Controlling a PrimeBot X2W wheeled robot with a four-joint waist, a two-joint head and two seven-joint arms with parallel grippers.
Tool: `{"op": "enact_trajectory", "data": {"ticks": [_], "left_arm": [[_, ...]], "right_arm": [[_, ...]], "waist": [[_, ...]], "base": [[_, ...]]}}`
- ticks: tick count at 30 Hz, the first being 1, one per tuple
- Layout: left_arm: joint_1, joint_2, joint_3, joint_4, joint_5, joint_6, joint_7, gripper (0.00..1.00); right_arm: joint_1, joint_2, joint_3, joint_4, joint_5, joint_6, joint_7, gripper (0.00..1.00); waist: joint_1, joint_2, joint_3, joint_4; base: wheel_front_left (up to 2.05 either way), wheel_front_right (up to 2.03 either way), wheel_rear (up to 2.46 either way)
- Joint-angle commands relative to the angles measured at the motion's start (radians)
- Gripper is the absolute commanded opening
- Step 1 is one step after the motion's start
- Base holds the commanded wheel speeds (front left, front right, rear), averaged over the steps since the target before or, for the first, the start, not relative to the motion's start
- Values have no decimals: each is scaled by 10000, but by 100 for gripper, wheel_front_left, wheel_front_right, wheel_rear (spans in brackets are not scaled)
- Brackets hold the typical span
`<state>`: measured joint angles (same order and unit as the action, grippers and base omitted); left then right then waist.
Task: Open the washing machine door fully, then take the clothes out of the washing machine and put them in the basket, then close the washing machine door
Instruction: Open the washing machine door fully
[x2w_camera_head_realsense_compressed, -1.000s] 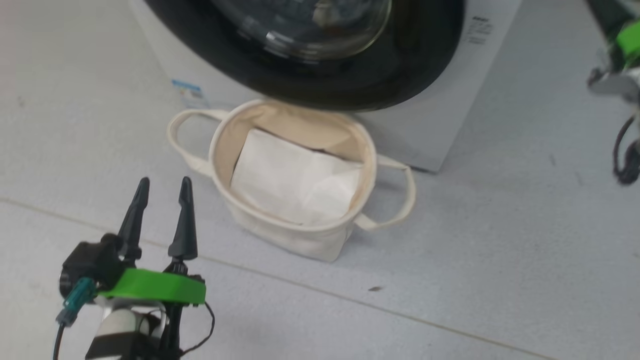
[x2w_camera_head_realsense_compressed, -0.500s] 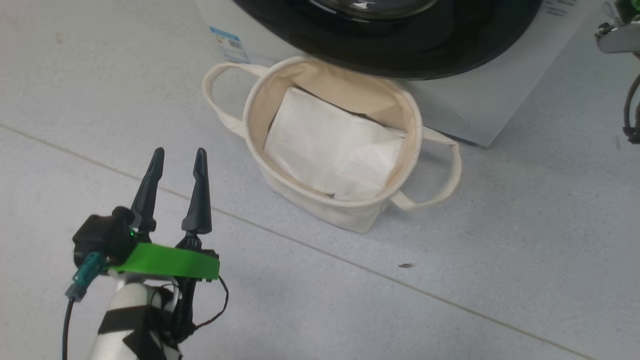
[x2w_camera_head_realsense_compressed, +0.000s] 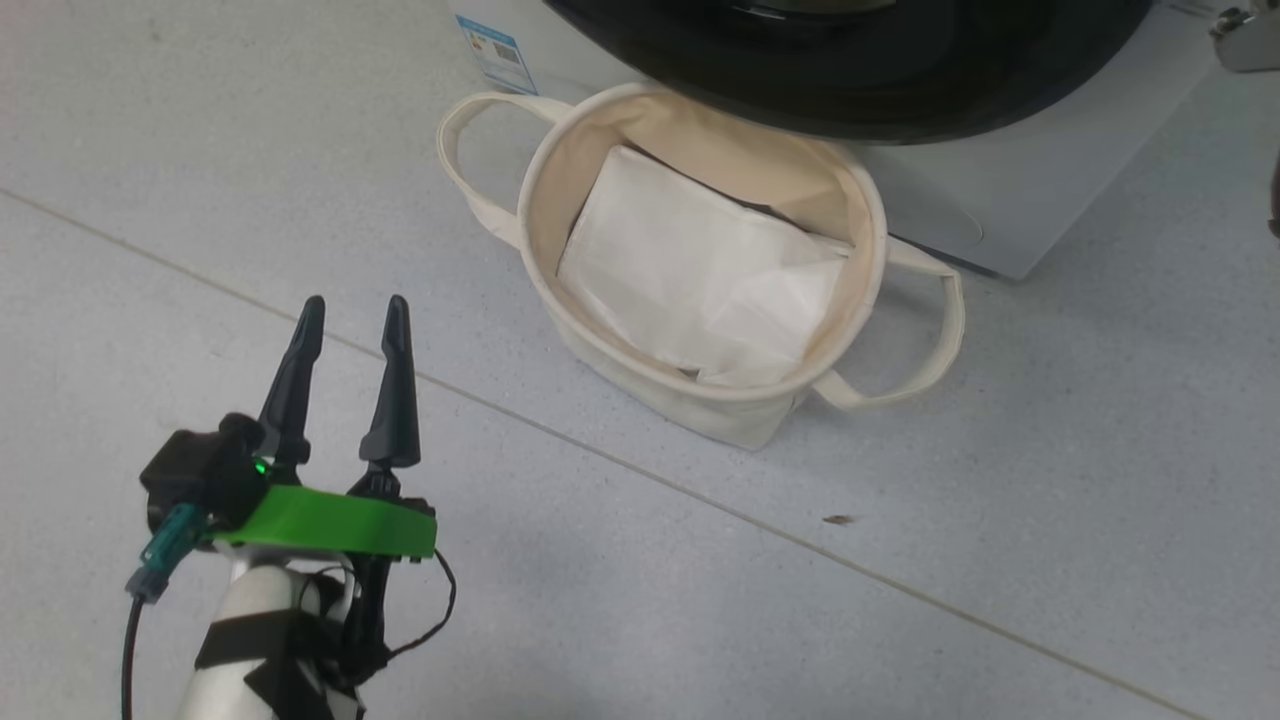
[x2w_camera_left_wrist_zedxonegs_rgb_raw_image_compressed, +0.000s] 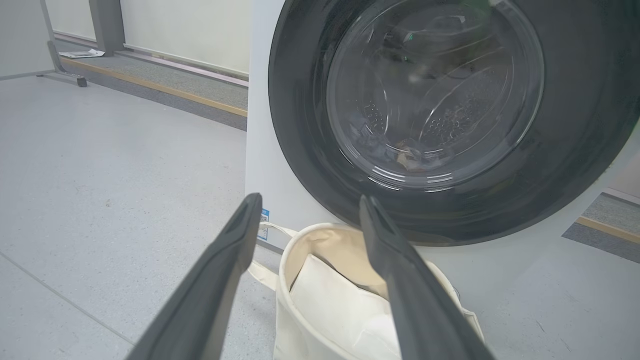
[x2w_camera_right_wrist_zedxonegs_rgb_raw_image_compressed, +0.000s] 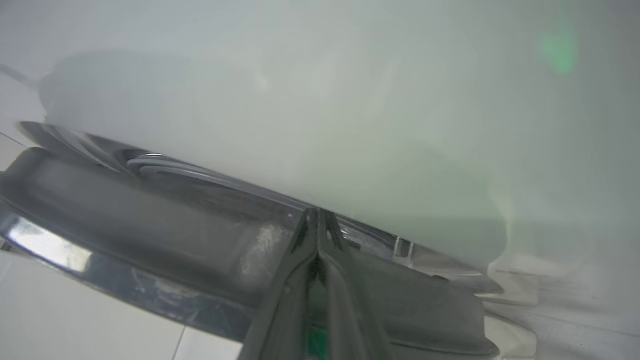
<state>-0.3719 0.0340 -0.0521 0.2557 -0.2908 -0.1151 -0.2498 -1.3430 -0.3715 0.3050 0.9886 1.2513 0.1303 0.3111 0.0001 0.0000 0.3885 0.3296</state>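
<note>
Left wrist view: glossy black-rimmed glass door (x2w_camera_left_wrist_zedxonegs_rgb_raw_image_compressed: 435, 95); left jaws wide, right jaws together.

On my head feed the left gripper (x2w_camera_head_realsense_compressed: 355, 303) has two long black fingers (x2w_camera_head_realsense_compressed: 290, 385) that taper to blunt tips, set on a flat bright green bracket (x2w_camera_head_realsense_compressed: 325, 522) with a boxy black housing (x2w_camera_head_realsense_compressed: 200, 472) beside it carrying a small green light (x2w_camera_head_realsense_compressed: 261, 466). A teal plug (x2w_camera_head_realsense_compressed: 165, 552) with a dark lead hangs off that housing, a thin black cable (x2w_camera_head_realsense_compressed: 437, 610) loops by the bracket, and the forearm (x2w_camera_head_realsense_compressed: 250, 605) below is pale and round, wrapped in black tape. My right wrist feed shows the right gripper (x2w_camera_right_wrist_zedxonegs_rgb_raw_image_compressed: 318, 216) with the same matte dark grey fingers and a speck of green low between them.
</note>
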Motion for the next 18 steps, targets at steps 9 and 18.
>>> {"op": "enact_trajectory", "data": {"ticks": [9,18], "left_arm": [[49,165,345,-139,126,-47,-120,100],[690,163,596,-20,423,-34,-120,100]], "right_arm": [[1106,422,585,-1516,1055,4,1829,0],[3006,952,1579,-3338,1657,4,2703,0]], "waist": [[-1,0,-783,-132],[-1,0,-1808,-469]], "base": [[0,0,0],[0,0,0]]}}
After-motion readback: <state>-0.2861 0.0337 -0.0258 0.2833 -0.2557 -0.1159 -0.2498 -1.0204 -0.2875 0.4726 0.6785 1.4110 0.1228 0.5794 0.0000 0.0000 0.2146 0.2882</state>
